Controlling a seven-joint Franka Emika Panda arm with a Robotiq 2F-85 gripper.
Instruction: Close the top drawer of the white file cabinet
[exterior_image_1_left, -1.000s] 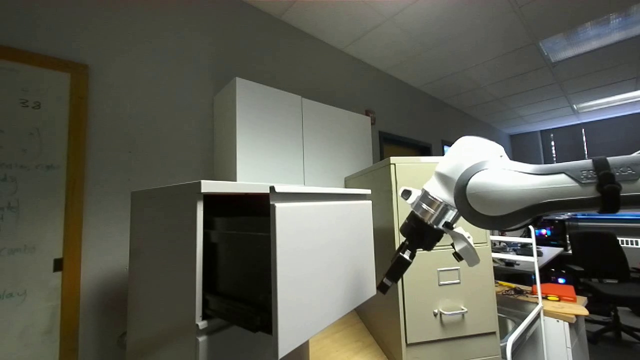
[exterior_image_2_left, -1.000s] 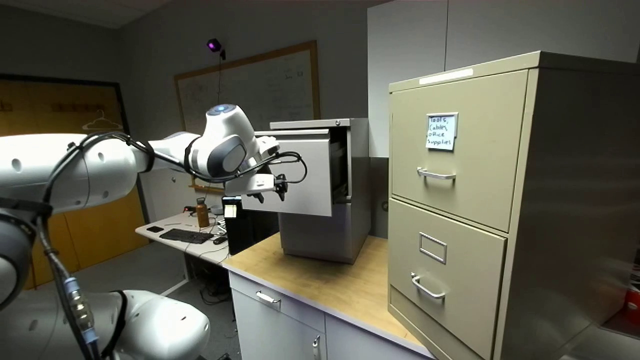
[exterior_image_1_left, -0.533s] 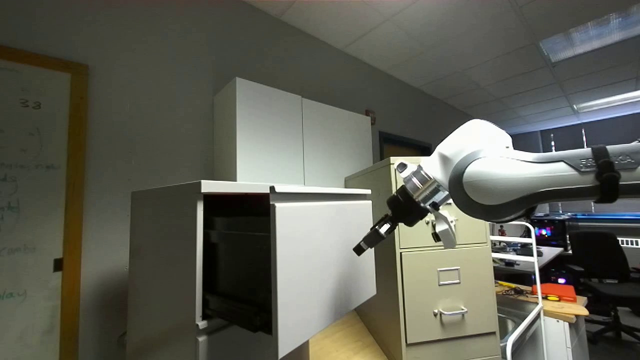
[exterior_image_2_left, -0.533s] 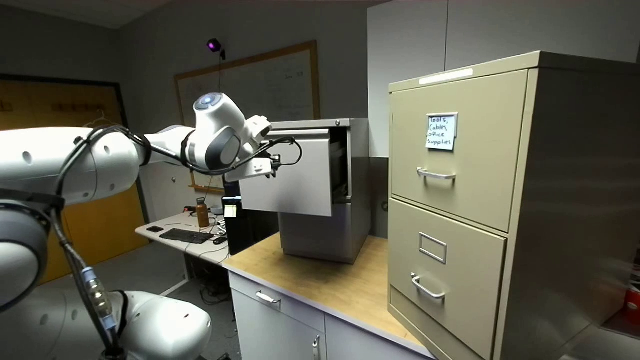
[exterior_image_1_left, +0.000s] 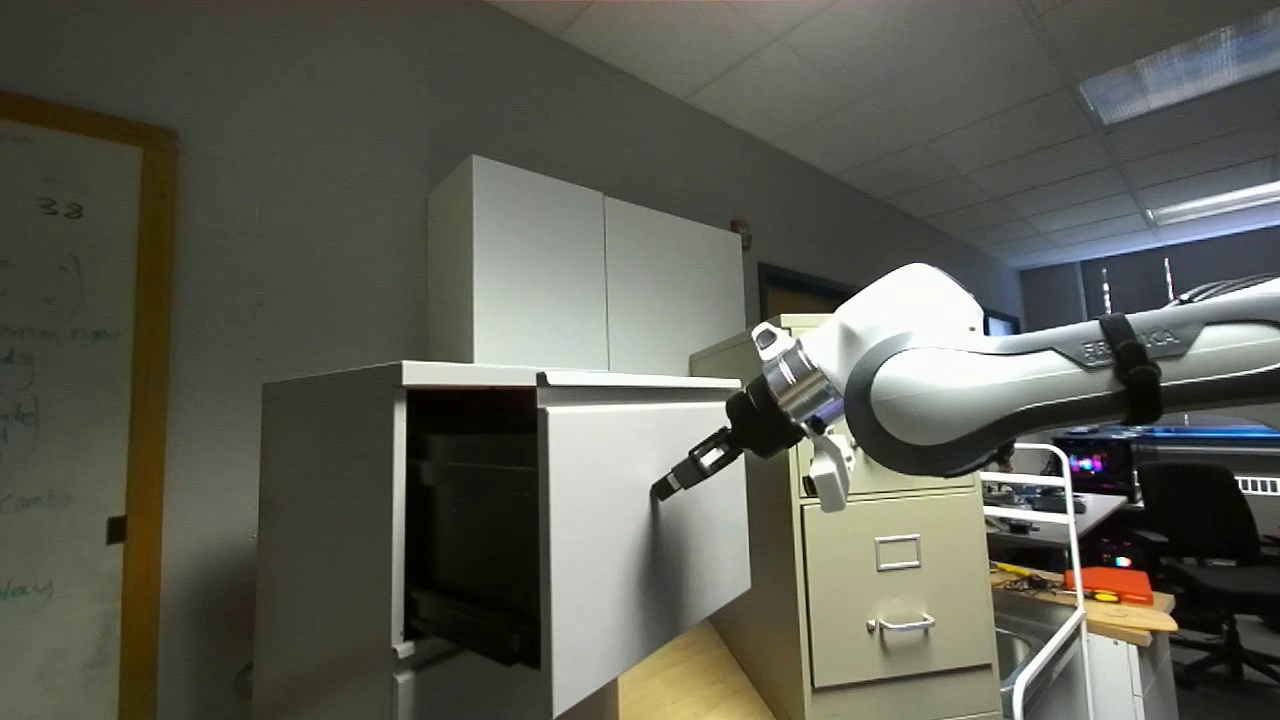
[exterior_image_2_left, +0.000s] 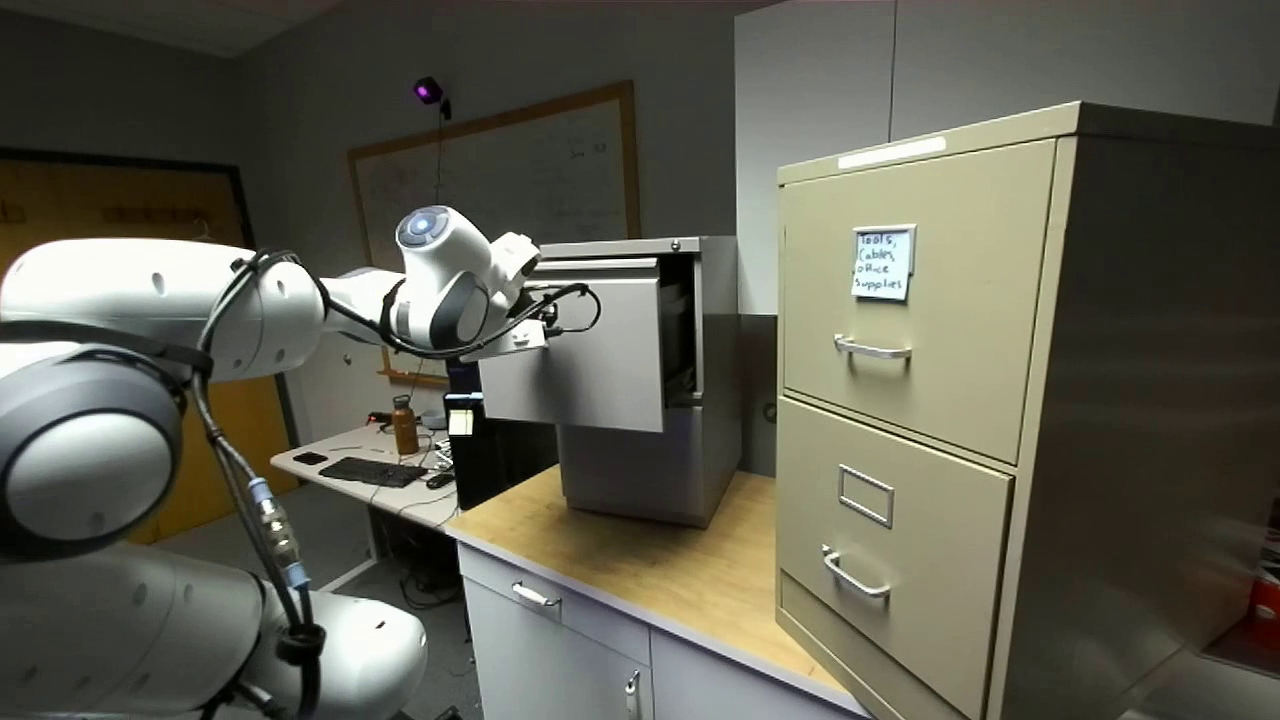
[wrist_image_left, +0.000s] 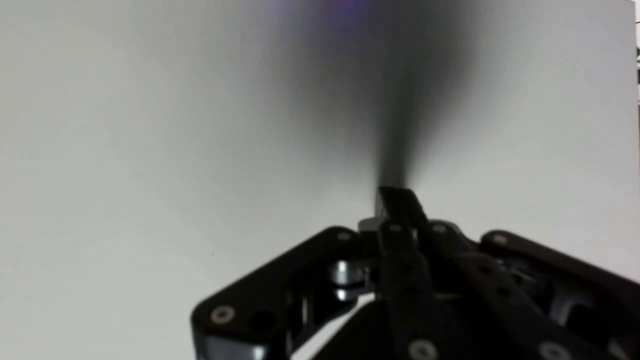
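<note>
The white file cabinet (exterior_image_1_left: 325, 540) has its top drawer (exterior_image_1_left: 610, 600) pulled well out, its dark interior showing at the side. In an exterior view the plain front panel faces the arm. My gripper (exterior_image_1_left: 664, 490) points down at a slant against that panel, its fingertips meeting their own shadow, so they appear to touch it. In the wrist view the gripper (wrist_image_left: 395, 200) is shut with nothing between its fingers, and the white panel fills the background. From the opposite side the arm's wrist covers the fingers, while the drawer front (exterior_image_2_left: 600, 380) sticks out from the cabinet (exterior_image_2_left: 635, 470).
A tall beige file cabinet (exterior_image_2_left: 960, 300) stands beside the white one on a wooden counter (exterior_image_2_left: 640, 560). Behind them a white wall cupboard (exterior_image_1_left: 540, 270) hangs on the wall. Beyond the counter is a desk (exterior_image_2_left: 400, 500) with a keyboard (exterior_image_2_left: 372, 472) and a bottle (exterior_image_2_left: 404, 425).
The gripper has come up from beside the drawer front's lower edge onto the panel, and its fingers have shut. The drawer front seems shifted very slightly inward.
</note>
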